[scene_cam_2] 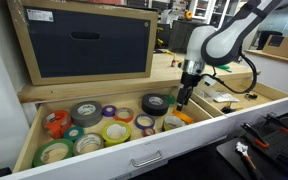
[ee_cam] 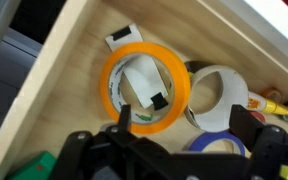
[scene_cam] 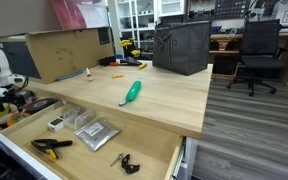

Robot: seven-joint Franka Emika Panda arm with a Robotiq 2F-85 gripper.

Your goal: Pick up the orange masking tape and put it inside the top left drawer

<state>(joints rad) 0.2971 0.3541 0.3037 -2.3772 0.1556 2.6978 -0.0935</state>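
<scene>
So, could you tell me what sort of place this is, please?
Probably a workshop or makerspace: a wooden workbench with a drawer full of tape rolls, another holding a yellow-and-black clamp, and an office chair beyond.

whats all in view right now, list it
drawer: 1, light wood, pulled open
orange tape: 1, orange, flat in the drawer
white roll: 1, white, beside the orange tape
yellow roll: 1, yellow, mid drawer
black roll: 1, black, drawer back
teal tool: 1, teal, on the tabletop
clamp: 1, yellow-black, in another open drawer
cardboard box: 1, brown, on the tabletop
chair: 1, black, on the floor
gripper: 1, black, open above the orange tape
</scene>
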